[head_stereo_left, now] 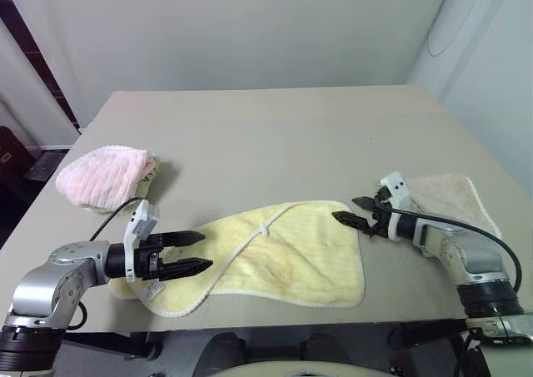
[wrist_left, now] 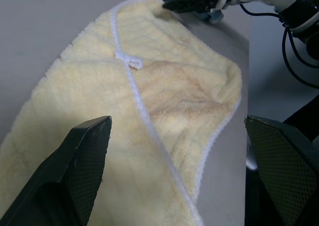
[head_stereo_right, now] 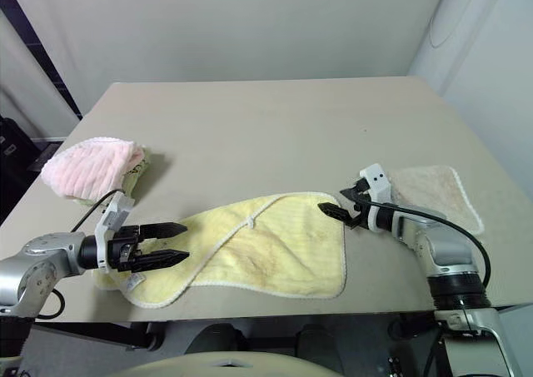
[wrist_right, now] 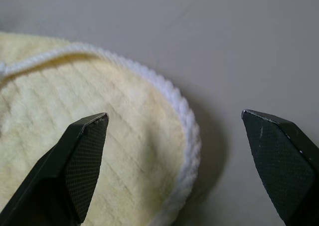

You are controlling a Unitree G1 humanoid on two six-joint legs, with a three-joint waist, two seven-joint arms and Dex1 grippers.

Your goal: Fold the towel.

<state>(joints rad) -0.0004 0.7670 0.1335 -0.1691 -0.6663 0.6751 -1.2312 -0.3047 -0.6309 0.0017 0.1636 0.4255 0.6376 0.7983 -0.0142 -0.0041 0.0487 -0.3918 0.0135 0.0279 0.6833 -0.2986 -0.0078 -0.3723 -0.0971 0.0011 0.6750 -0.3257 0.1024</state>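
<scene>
The towel (head_stereo_left: 279,256), pale yellow with a white stitched hem, lies loosely spread near the front edge of the grey table (head_stereo_left: 275,136). A thin white loop (head_stereo_left: 265,227) is knotted on its upper hem. My left gripper (head_stereo_left: 198,252) is open over the towel's left end, pointing right with nothing between its fingers. My right gripper (head_stereo_left: 350,211) is open at the towel's far right corner, pointing left. In the right wrist view that rounded corner (wrist_right: 164,136) lies between the open fingertips (wrist_right: 92,136). The left wrist view looks along the towel (wrist_left: 164,111) to the right gripper (wrist_left: 184,1).
A pink ribbed fluffy cloth (head_stereo_left: 104,176) sits bunched at the table's left edge. A beige towel (head_stereo_left: 454,195) lies flat at the right edge, under my right forearm. The far half of the table is bare surface.
</scene>
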